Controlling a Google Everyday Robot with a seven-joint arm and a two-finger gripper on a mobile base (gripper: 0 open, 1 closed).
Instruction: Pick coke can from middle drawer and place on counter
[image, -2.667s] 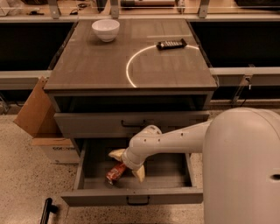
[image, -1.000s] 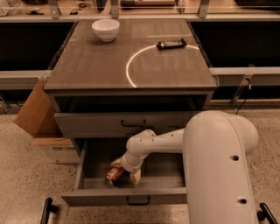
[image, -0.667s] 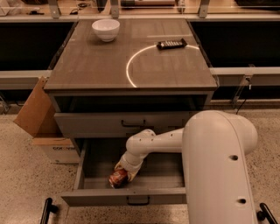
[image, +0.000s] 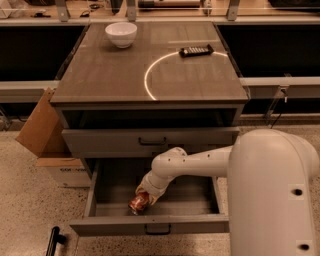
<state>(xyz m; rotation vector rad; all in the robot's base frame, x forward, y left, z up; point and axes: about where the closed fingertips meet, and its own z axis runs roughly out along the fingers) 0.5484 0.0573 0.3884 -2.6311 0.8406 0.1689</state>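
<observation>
The coke can (image: 137, 203), red with a silver end, lies tilted on the floor of the open middle drawer (image: 150, 225), near its front left. My gripper (image: 145, 196) reaches down into the drawer from the right on the white arm and is shut on the can, with a finger on each side. The counter (image: 110, 75) with its white arc line is above, at the top of the cabinet.
A white bowl (image: 121, 34) stands at the counter's back left and a black-wrapped snack bar (image: 196, 50) at its back right. The upper drawer (image: 150, 141) is closed. A cardboard box (image: 42, 130) leans left of the cabinet. My white arm's bulk fills the lower right.
The gripper has lowered onto the can and its fingers have drawn in around it. The can is still about where it was and still tilts.
</observation>
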